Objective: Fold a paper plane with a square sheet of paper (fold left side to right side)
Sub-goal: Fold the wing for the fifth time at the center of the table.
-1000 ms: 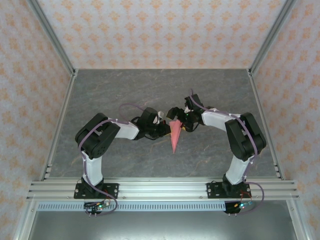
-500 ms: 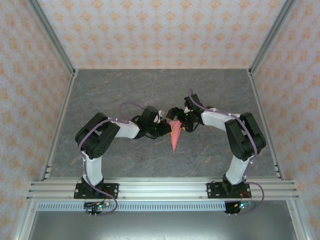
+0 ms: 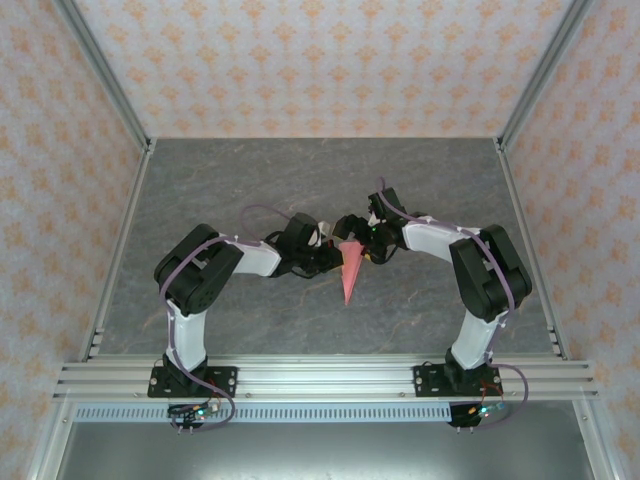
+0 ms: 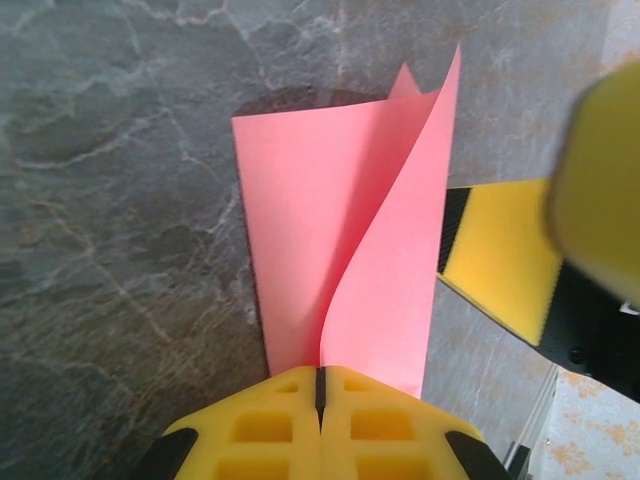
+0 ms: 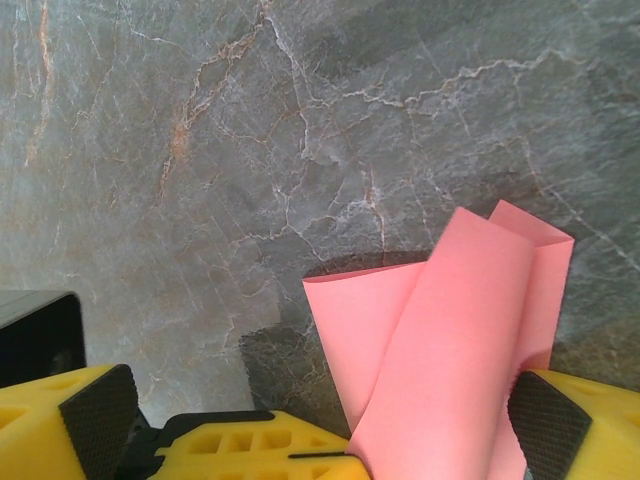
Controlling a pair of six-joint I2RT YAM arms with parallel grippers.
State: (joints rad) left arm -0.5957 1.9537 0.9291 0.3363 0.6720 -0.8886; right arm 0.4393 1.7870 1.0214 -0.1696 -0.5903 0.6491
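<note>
A grey, marble-veined worktop fills the floor of a boxed cell. It is walled on three sides by pale wallpaper printed with small orange floral motifs and framed by aluminium rails, which also run along the near edge where both bases are bolted. The left arm rises from its base, folds at the elbow and reaches right toward the middle of the worktop. The right arm mirrors it and reaches left, so the two wrists meet near the centre. Purple cables loop along both arms. Between the wrists is the salmon-pink paper plane, a slim dart whose sharp tip points toward the near edge. The left claw is clenched on the paper plane, its yellow fingers pressed together with the paper coming out from between them and one flap curling upward. The right claw is spread wide and released, its black textured pads standing far apart. The paper's curled layers rise between them, close to the right-hand pad, though I cannot tell whether they touch.
</note>
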